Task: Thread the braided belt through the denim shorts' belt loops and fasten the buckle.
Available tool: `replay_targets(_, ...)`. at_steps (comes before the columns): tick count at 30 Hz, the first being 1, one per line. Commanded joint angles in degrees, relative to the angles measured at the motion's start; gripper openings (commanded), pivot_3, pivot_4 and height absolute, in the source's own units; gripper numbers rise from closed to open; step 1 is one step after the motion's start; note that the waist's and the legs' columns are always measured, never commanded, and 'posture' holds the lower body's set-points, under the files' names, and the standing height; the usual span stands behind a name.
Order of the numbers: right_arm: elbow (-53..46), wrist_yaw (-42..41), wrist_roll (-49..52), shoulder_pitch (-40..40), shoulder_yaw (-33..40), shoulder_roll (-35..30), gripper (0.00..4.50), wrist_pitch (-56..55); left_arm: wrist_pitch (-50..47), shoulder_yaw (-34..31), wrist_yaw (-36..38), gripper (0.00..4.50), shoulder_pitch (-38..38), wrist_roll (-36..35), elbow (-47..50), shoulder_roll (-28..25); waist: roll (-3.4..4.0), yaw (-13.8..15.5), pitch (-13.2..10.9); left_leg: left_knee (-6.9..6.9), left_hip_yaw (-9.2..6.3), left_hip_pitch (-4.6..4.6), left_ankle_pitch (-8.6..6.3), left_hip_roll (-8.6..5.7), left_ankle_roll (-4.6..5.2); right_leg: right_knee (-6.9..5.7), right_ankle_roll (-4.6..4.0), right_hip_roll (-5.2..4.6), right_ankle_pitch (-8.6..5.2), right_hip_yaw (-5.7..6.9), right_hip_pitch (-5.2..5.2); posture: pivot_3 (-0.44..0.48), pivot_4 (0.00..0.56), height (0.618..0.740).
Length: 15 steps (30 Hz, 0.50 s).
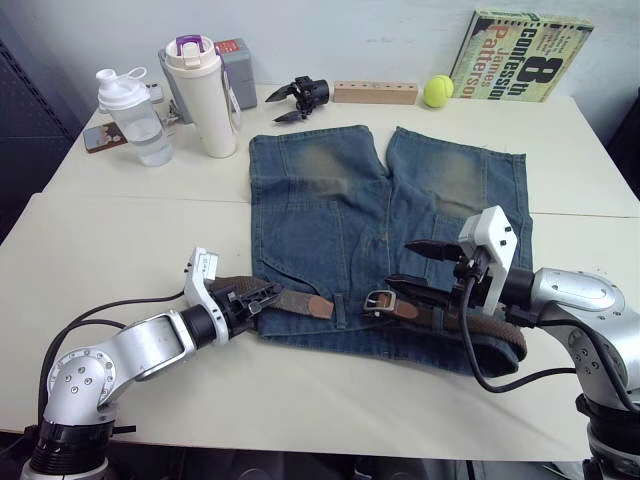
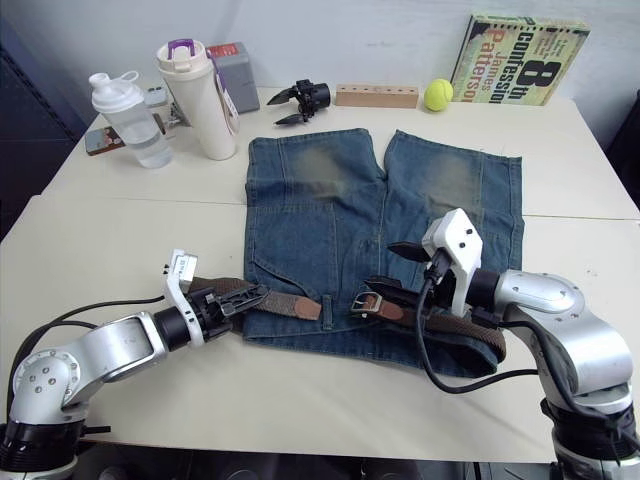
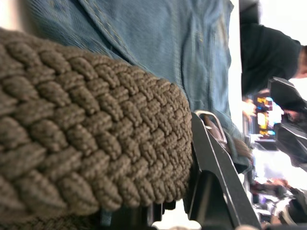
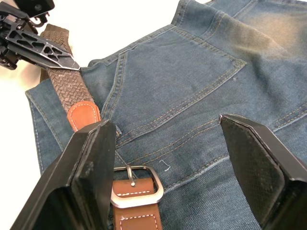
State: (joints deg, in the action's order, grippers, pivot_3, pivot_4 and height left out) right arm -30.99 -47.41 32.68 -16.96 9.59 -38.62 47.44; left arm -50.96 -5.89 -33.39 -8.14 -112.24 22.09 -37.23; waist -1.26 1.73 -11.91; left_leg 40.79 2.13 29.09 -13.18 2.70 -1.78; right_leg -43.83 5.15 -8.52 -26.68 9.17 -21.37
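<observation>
Bright, even light falls over my pale surface (image 1: 150, 210), leaving only soft shadows. My left wrist view is washed out with glare behind the close, softly blurred braided belt (image 3: 86, 129).

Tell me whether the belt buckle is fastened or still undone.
Undone. The buckle lies open on the denim shorts, and the braided belt's tan tip sits apart from it, with the left gripper holding the braid behind it.
</observation>
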Motion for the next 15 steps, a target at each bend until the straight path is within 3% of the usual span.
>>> replay_targets(1, -2.3, 0.9, 1.8, -0.2, 0.8, -0.8, 3.66, -0.5, 4.0, 0.4, -4.3, 0.00, -0.9, -0.6, 2.5, -0.3, 0.00, 0.0, 0.0, 0.00, 0.00, 0.00, 0.00, 0.00, 0.00, 0.00, 0.00, 0.00, 0.00, 0.00, 0.00, 0.000, 0.150, 0.657)
replay_targets(15, -2.2, 3.4, 3.9, -0.2, 0.4, -0.7, 3.66, -0.6, 2.9, 6.5, -3.3, 0.00, -5.7, -0.6, 5.3, -3.6, 0.00, 0.1, 0.0, 0.00, 0.03, 0.01, 0.00, -0.02, 0.00, 0.00, 0.00, 0.02, 0.00, -0.01, -0.01, 0.000, 0.150, 0.657)
